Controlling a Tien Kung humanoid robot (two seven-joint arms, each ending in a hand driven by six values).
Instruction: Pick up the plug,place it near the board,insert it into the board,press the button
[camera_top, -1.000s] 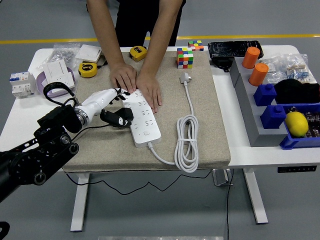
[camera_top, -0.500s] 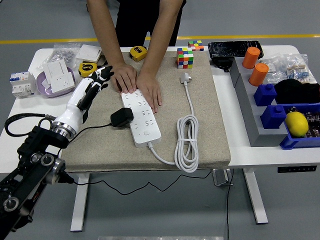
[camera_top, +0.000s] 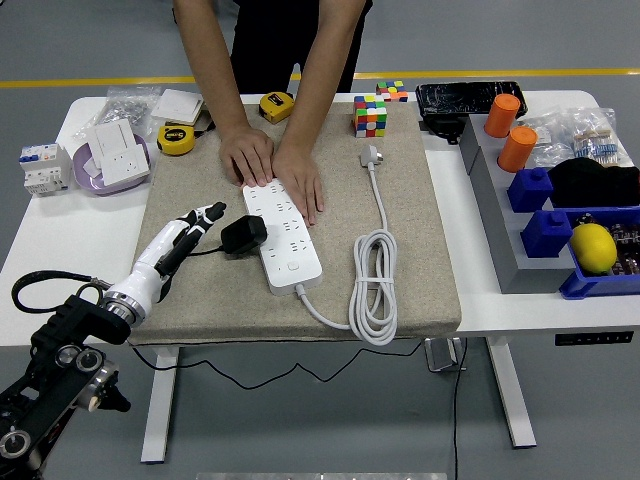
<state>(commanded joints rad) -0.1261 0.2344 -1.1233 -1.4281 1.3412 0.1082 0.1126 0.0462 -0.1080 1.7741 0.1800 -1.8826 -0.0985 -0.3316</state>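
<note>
Pulled back toward the desk's (camera_top: 40, 240) near-left edge since a moment ago, the left robot hand (camera_top: 195, 226) now hovers low over the mat (camera_top: 420, 250), fingers loosely extended and holding nothing. Just right of its fingertips the black plug (camera_top: 243, 234) sits against the white board (camera_top: 285, 235). Beyond, a person's hands (camera_top: 272, 165) press the board's far end.

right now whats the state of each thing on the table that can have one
black plug: seated in the power strip's left edge, released
power strip: flat on the mat, far end pinned by a person's hands
left hand: open, beside the plug, holding nothing
white cord: coiled, its own plug lying loose
tape measures: closed
</note>
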